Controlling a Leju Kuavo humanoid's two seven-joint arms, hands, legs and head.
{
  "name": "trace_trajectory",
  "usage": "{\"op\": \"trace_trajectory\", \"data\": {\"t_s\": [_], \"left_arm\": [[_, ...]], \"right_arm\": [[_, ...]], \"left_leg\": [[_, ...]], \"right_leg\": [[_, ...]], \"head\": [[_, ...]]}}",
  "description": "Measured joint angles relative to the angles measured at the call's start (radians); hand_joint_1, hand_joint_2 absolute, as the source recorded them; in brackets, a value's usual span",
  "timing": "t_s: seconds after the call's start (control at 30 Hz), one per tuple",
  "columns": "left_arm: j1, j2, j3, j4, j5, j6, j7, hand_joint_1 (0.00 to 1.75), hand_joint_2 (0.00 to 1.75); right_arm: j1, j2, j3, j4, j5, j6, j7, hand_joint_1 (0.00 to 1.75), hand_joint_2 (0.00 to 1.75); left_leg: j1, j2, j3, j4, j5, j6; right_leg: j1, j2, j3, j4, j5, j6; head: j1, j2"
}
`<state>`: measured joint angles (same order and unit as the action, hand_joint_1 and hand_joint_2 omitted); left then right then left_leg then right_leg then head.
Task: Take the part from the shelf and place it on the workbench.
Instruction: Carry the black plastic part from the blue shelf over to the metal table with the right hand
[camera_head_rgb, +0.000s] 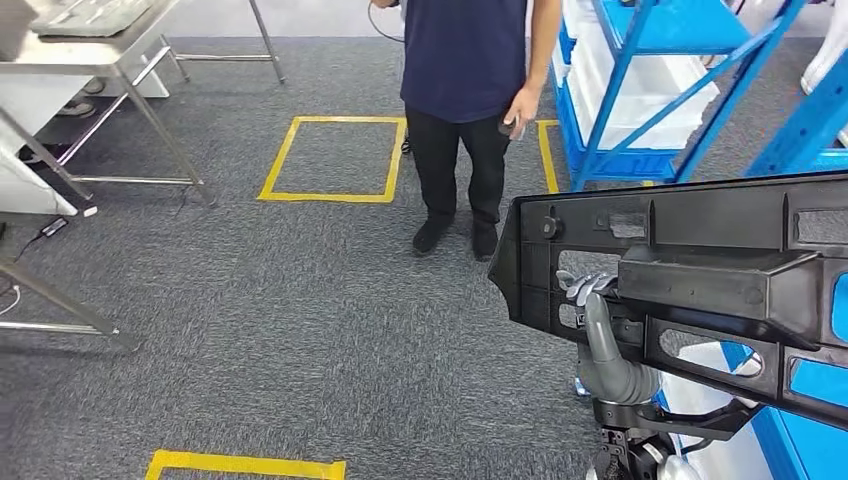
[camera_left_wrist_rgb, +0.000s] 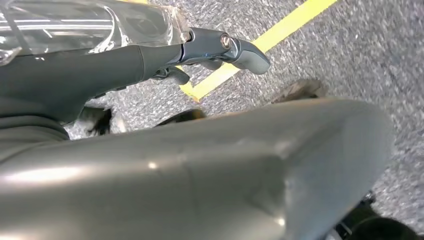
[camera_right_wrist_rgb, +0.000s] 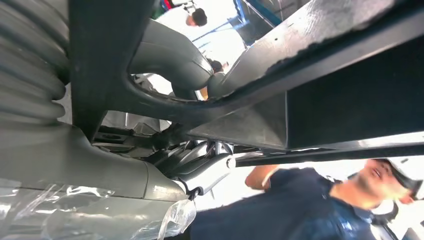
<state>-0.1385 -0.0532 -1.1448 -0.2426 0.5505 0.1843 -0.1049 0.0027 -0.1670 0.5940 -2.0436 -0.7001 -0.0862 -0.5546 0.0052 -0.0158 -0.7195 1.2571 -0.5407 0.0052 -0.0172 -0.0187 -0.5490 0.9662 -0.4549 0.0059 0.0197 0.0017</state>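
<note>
Transport stage of a pick-and-place task, seen from the head and both wrist cameras. The part (camera_head_rgb: 700, 270), a long black moulded plastic panel with ribs and cut-out openings, is held in the air at the right of the head view, clear of the blue shelf (camera_head_rgb: 640, 90) that stands behind it; removal from the shelf is therefore judged complete. The right hand (camera_head_rgb: 600, 330) is closed on the part, with its fingers hooked through one of the openings near the panel's left end, a grip confirmed in the right wrist view, where the thumb (camera_right_wrist_rgb: 170, 55) is seen lying against the dark plastic. The left hand (camera_left_wrist_rgb: 220, 47) is seen above grey carpet (camera_head_rgb: 300, 300) and a yellow floor line (camera_left_wrist_rgb: 270, 40); nothing is seen held in it, but whether its fingers are spread or curled cannot be told. A metal-framed workbench (camera_head_rgb: 90, 40) stands at the far left, well apart from the part, so the carry across and the set-down are judged still to be done. A person (camera_head_rgb: 470, 80) in dark clothing stands between shelf and bench. No brand, label or legible writing is found on any surface.
</note>
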Motion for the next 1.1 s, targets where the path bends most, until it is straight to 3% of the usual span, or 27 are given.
{"op": "trace_trajectory", "data": {"t_s": [0.03, 0.07, 0.13, 0.17, 0.2, 0.27, 0.3, 0.33, 0.37, 0.4, 0.43, 0.5, 0.57, 0.63, 0.7, 0.77, 0.83, 0.87, 0.9, 0.93, 1.0, 1.07, 1.1], "left_arm": [[0.001, -0.001, 0.0, 0.0, 0.0, 0.0, 0.0, 0.0, 0.0], [0.002, -0.001, 0.0, 0.0, 0.0, 0.0, 0.0, 0.0, 0.0], [0.003, -0.001, 0.0, 0.0, 0.0, 0.0, -0.001, 0.0, 0.0], [0.003, -0.001, 0.0, 0.0, 0.0, 0.0, -0.001, 0.0, 0.0], [0.004, -0.001, 0.0, 0.0, 0.0, 0.0, -0.001, 0.0, 0.0], [0.001, -0.002, 0.0, 0.0, 0.0, 0.0, -0.001, 0.0, 0.0], [0.0, -0.002, 0.0, 0.0, 0.0, 0.0, -0.001, 0.0, 0.0], [0.0, -0.003, 0.0, 0.0, 0.0, 0.0, -0.001, 0.0, 0.0], [0.001, -0.003, 0.0, 0.0, 0.001, 0.0, -0.001, 0.0, 0.0], [0.002, -0.003, 0.0, 0.0, 0.001, 0.0, -0.001, 0.0, 0.0], [0.003, -0.003, 0.0, 0.0, 0.001, 0.0, -0.001, 0.0, 0.0], [0.004, -0.002, 0.0, 0.0, 0.003, 0.0, -0.001, 0.0, 0.0], [0.006, -0.002, 0.0, 0.0, 0.005, 0.0, -0.002, 0.0, 0.0], [0.011, -0.001, 0.0, 0.0, 0.006, 0.0, -0.003, 0.0, 0.0], [0.015, 0.0, 0.0, 0.0, 0.006, 0.0, -0.004, 0.0, 0.0], [0.015, 0.0, 0.0, 0.0, 0.006, 0.0, -0.006, 0.0, 0.0], [0.015, 0.0, 0.0, 0.0, 0.006, 0.0, -0.006, 0.0, 0.0], [0.017, 0.0, 0.0, 0.0, 0.006, 0.0, -0.006, 0.0, 0.0], [0.019, 0.0, 0.0, 0.0, 0.006, 0.0, -0.006, 0.0, 0.0], [0.02, 0.0, 0.0, 0.0, 0.006, 0.0, -0.006, 0.0, 0.0], [0.019, 0.0, 0.0, 0.0, 0.006, 0.0, -0.006, 0.0, 0.0], [0.017, 0.0, 0.0, 0.0, 0.006, 0.0, -0.006, 0.0, 0.0], [0.017, 0.0, 0.0, 0.0, 0.005, 0.0, -0.006, 0.0, 0.0]], "right_arm": [[0.0, 0.0, 0.0, 0.0, 0.0, 0.0, 0.001, 1.75, 1.75], [0.0, 0.0, 0.0, 0.0, 0.003, 0.0, 0.001, 1.75, 1.75], [-0.001, 0.001, -0.001, 0.0, 0.007, 0.001, 0.003, 1.75, 1.75], [-0.001, 0.002, -0.001, 0.0, 0.01, 0.002, 0.003, 1.75, 1.75], [-0.001, 0.002, -0.002, 0.0, 0.01, 0.003, 0.003, 1.75, 1.75], [0.0, 0.002, -0.002, 0.0, 0.012, 0.005, 0.003, 1.75, 1.75], [0.001, 0.002, -0.002, 0.0, 0.012, 0.006, 0.003, 1.75, 1.75], [0.003, 0.002, -0.002, 0.001, 0.012, 0.006, 0.004, 1.75, 1.75], [0.003, 0.002, -0.002, 0.001, 0.013, 0.006, 0.004, 1.75, 1.75], [0.003, 0.002, -0.002, 0.001, 0.013, 0.006, 0.004, 1.75, 1.75], [0.003, 0.002, -0.002, 0.001, 0.013, 0.006, 0.004, 1.75, 1.75], [0.002, 0.002, -0.001, 0.002, 0.015, 0.006, 0.004, 1.75, 1.75], [0.002, 0.003, -0.001, 0.004, 0.015, 0.007, 0.005, 1.75, 1.75], [0.002, 0.004, -0.001, 0.004, 0.015, 0.007, 0.006, 1.75, 1.75], [0.002, 0.005, -0.001, 0.005, 0.015, 0.007, 0.006, 1.75, 1.75], [0.003, 0.006, -0.002, 0.005, 0.016, 0.007, 0.006, 1.75, 1.75], [0.004, 0.006, -0.002, 0.005, 0.016, 0.007, 0.006, 1.75, 1.75], [0.004, 0.006, -0.002, 0.006, 0.016, 0.007, 0.006, 1.75, 1.75], [0.004, 0.006, -0.002, 0.006, 0.015, 0.007, 0.006, 1.75, 1.75], [0.004, 0.007, -0.002, 0.006, 0.016, 0.007, 0.006, 1.75, 1.75], [0.004, 0.007, -0.002, 0.006, 0.016, 0.007, 0.006, 1.75, 1.75], [0.004, 0.008, -0.001, 0.007, 0.016, 0.007, 0.006, 1.75, 1.75], [0.004, 0.009, -0.001, 0.007, 0.016, 0.007, 0.006, 1.75, 1.75]], "left_leg": [[-0.001, 0.005, 0.015, -0.03, 0.022, 0.003], [-0.009, 0.018, 0.049, -0.101, 0.053, 0.014], [-0.021, 0.034, 0.144, -0.288, 0.13, 0.039], [-0.023, 0.035, 0.167, -0.331, 0.142, 0.05], [-0.019, 0.024, 0.175, -0.338, 0.147, 0.055], [-0.014, 0.004, 0.18, -0.341, 0.15, 0.061], [-0.014, -0.008, 0.18, -0.341, 0.149, 0.063], [-0.013, -0.022, 0.18, -0.34, 0.149, 0.062], [-0.012, -0.036, 0.181, -0.339, 0.148, 0.061], [-0.009, -0.051, 0.182, -0.337, 0.146, 0.058], [-0.005, -0.066, 0.182, -0.333, 0.143, 0.053], [-0.002, -0.092, 0.176, -0.317, 0.133, 0.039], [-0.002, -0.11, 0.165, -0.308, 0.13, 0.027], [0.001, -0.117, 0.158, -0.306, 0.129, 0.02], [-0.001, -0.075, 0.135, -0.259, 0.103, 0.013], [-0.004, -0.018, 0.069, -0.126, 0.041, 0.007], [-0.002, -0.002, 0.0, 0.005, -0.005, 0.005], [-0.002, -0.001, -0.01, 0.023, -0.003, 0.007], [-0.002, 0.002, 0.004, -0.008, 0.019, 0.009], [-0.005, 0.012, 0.04, -0.077, 0.053, 0.014], [-0.017, 0.058, 0.121, -0.235, 0.11, 0.026], [-0.029, 0.083, 0.15, -0.301, 0.124, 0.034], [-0.032, 0.072, 0.149, -0.304, 0.124, 0.037]], "right_leg": [[0.002, -0.015, 0.001, 0.0, -0.002, -0.001], [0.003, -0.04, 0.006, -0.002, -0.005, 0.004], [0.005, -0.077, 0.018, -0.004, -0.016, 0.02], [0.004, -0.071, 0.018, 0.01, -0.03, 0.028], [0.003, -0.046, 0.005, 0.045, -0.053, 0.031], [0.001, 0.005, -0.057, 0.175, -0.117, 0.035], [0.0, 0.014, -0.094, 0.243, -0.141, 0.038], [-0.002, 0.017, -0.12, 0.284, -0.148, 0.042], [-0.005, 0.018, -0.127, 0.287, -0.133, 0.045], [-0.009, 0.02, -0.113, 0.246, -0.1, 0.049], [-0.015, 0.03, -0.081, 0.172, -0.056, 0.055], [-0.024, 0.074, -0.026, 0.048, -0.004, 0.062], [-0.024, 0.094, -0.013, 0.016, 0.001, 0.053], [-0.021, 0.071, -0.013, 0.015, 0.004, 0.036], [-0.02, 0.047, -0.009, 0.012, 0.004, 0.024], [-0.016, 0.02, -0.007, 0.011, 0.001, 0.015], [-0.011, -0.009, -0.006, 0.011, -0.002, 0.011], [-0.009, -0.023, -0.005, 0.011, -0.003, 0.009], [-0.007, -0.035, -0.004, 0.011, -0.005, 0.009], [-0.006, -0.048, -0.001, 0.011, -0.006, 0.009], [-0.004, -0.068, 0.004, 0.011, -0.011, 0.013], [-0.001, -0.085, 0.008, 0.01, -0.015, 0.021], [-0.001, -0.094, 0.011, 0.008, -0.017, 0.026]], "head": [[0.0, 0.0], [0.0, 0.0], [-0.001, 0.0], [-0.001, 0.0], [-0.001, 0.0], [-0.001, 0.0], [0.0, 0.0], [0.0, 0.0], [0.0, 0.0], [0.0, 0.0], [0.0, 0.0], [0.002, 0.0], [0.003, 0.0], [0.002, 0.0], [0.001, 0.0], [0.0, 0.0], [0.0, 0.0], [0.0, 0.0], [0.0, 0.0], [-0.001, 0.0], [-0.001, 0.0], [-0.001, 0.0], [-0.001, 0.0]]}}
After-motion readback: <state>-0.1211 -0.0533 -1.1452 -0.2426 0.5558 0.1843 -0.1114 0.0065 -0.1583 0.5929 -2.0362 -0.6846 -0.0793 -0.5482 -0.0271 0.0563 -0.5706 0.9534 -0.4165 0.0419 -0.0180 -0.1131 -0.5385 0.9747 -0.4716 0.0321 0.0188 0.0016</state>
